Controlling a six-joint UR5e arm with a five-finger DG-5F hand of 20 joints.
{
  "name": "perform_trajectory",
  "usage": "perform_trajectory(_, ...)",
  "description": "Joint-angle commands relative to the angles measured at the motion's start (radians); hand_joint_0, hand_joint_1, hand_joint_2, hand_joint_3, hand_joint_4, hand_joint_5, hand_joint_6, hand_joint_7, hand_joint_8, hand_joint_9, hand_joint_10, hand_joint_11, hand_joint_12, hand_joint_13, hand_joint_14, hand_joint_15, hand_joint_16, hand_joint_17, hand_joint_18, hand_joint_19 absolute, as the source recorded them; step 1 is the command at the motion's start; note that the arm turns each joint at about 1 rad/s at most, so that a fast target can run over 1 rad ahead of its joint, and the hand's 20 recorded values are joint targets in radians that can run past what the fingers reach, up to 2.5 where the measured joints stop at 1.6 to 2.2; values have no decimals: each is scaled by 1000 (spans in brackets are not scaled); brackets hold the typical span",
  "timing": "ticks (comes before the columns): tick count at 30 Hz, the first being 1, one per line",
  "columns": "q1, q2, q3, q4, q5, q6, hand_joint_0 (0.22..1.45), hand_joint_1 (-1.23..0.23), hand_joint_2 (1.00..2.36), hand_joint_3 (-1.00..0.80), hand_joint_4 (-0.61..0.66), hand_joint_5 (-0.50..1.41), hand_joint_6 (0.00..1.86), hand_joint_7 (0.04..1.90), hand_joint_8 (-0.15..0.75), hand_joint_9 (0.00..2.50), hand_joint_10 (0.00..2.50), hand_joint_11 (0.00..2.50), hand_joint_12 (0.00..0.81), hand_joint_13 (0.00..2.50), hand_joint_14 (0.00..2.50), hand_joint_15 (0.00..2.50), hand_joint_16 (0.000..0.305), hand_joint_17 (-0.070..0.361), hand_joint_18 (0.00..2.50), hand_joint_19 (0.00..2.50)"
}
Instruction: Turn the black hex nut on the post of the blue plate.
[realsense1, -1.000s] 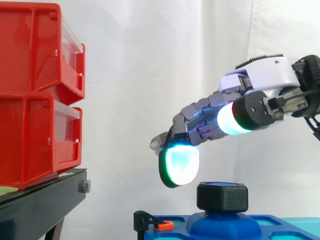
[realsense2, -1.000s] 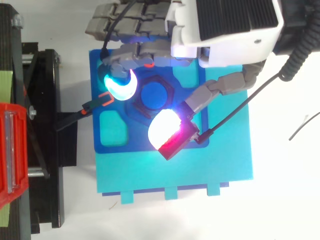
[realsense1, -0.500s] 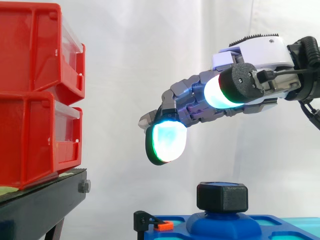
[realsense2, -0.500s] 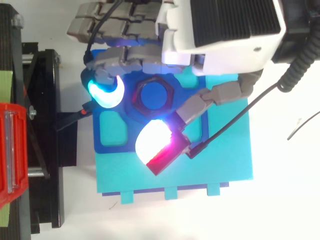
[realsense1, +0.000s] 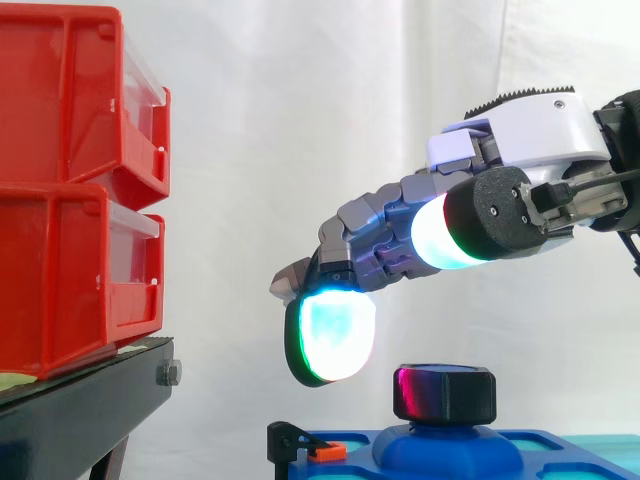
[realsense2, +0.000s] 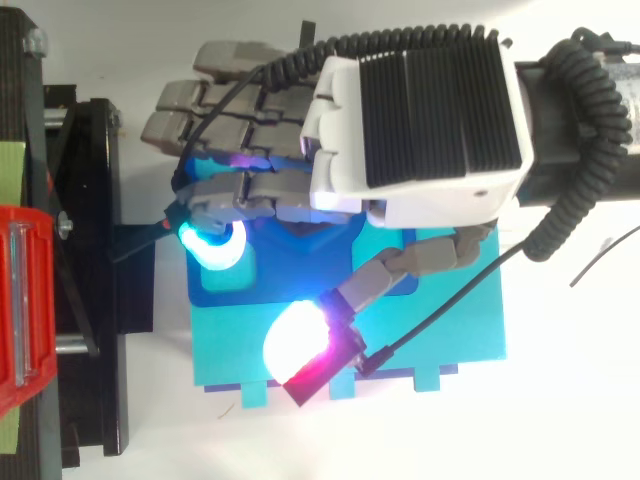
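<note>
The black hex nut (realsense1: 443, 393) sits on the blue post of the blue plate (realsense1: 450, 452) at the bottom of the side view. My hand (realsense1: 385, 235) hovers above it and to its left, apart from it. The fingers reach down and left, loosely bent, with a cyan glowing fingertip (realsense1: 330, 340) left of the nut and the thumb out in front. Nothing is held. In the top view the hand (realsense2: 405, 125) covers the nut. The plate (realsense2: 222, 291) shows below the fingers, on a light cyan base (realsense2: 450, 330).
Two stacked red bins (realsense1: 70, 180) stand on a black stand (realsense1: 80, 410) at the left. A small black clip with an orange tip (realsense1: 305, 446) sits at the plate's left edge. A white curtain hangs behind.
The hand rose, then came down a little again, its fingertip still left of the nut. From above it slid toward the plate's front edge and now hides the nut.
</note>
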Motion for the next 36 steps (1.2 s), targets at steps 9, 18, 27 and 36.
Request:
perform_trajectory(9, 7, 0, -4, -13, -1, -1, 470, -323, 1000, -500, 197, -216, 501, 1098, 233, 116, 0, 36, 367, 113, 2, 41, 58, 130, 0, 86)
perform_trajectory(18, -2, 1, -4, -51, -4, -1, 472, -323, 1000, -500, 200, -216, 501, 1106, 233, 117, 0, 36, 365, 113, 0, 37, 58, 130, 0, 86)
perform_trajectory(27, -12, 0, -4, -56, -19, -1, 471, -347, 1000, -500, 208, -210, 502, 1096, 240, 150, 0, 1, 370, 144, 0, 14, 58, 130, 0, 59)
perform_trajectory(36, -34, 0, -4, -54, -58, -3, 472, -324, 1000, -500, 203, -215, 501, 1114, 233, 119, 0, 35, 364, 114, 2, 40, 57, 128, 0, 84)
